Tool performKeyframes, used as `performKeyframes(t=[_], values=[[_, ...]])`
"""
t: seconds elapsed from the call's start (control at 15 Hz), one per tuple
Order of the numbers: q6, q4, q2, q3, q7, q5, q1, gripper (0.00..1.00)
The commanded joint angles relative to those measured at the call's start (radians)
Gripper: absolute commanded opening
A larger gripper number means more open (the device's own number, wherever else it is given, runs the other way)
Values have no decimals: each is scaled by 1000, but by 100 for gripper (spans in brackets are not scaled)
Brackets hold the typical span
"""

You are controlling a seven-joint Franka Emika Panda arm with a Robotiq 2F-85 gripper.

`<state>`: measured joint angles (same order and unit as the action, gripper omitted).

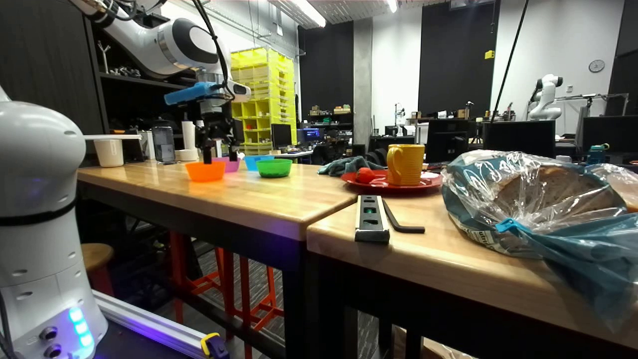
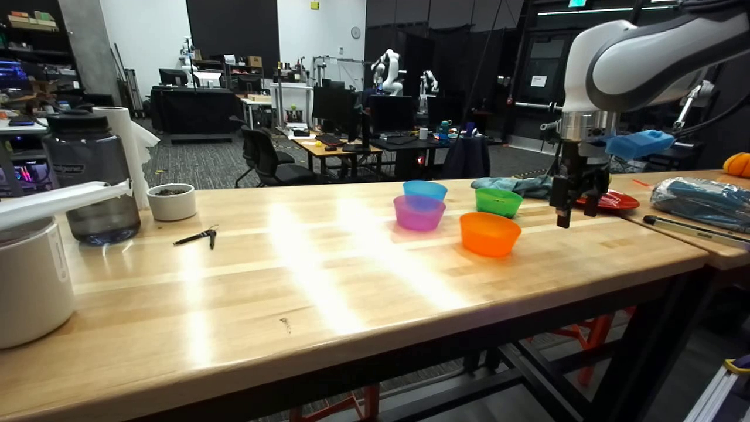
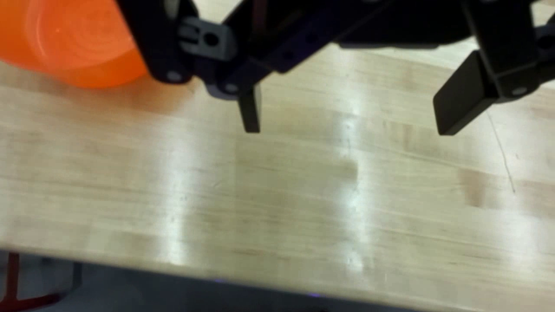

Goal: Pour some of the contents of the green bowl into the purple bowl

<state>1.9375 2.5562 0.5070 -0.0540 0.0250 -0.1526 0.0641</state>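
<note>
Gripper [image 3: 354, 113] hangs above the table [image 3: 282, 208], its jaws wide apart with nothing between them. In an exterior view, the green bowl [image 2: 498, 203] stands upright beyond the orange bowl [image 2: 490, 235] and right of the purple bowl [image 2: 419, 213]. It is probably light, slightly flexible and slippery; best pinch one rim wall gently.

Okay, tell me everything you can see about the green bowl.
The green bowl is small, round and bright green, apparently plastic, with an open top and sides narrowing toward the base. It stands upright on the wooden table, behind the orange bowl in an exterior view. What it holds cannot be made out. Only the table seems to touch it; the open jaws are clear of it. The wrist view does not show it.
</note>
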Motion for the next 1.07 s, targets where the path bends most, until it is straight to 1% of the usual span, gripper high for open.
performKeyframes(t=[0.0,0.47,0.67,0.73,0.87,0.93,1.0], values=[[18,-89,-65,-26,-38,9,12,100],[58,-262,-213,-74,-96,29,21,100],[62,-335,-272,-83,-120,42,22,100],[44,-358,-287,-86,-131,51,21,100],[42,-373,-291,-88,-152,67,22,100],[60,-339,-276,-77,-118,48,26,100],[60,-346,-282,-77,-119,50,26,100]])
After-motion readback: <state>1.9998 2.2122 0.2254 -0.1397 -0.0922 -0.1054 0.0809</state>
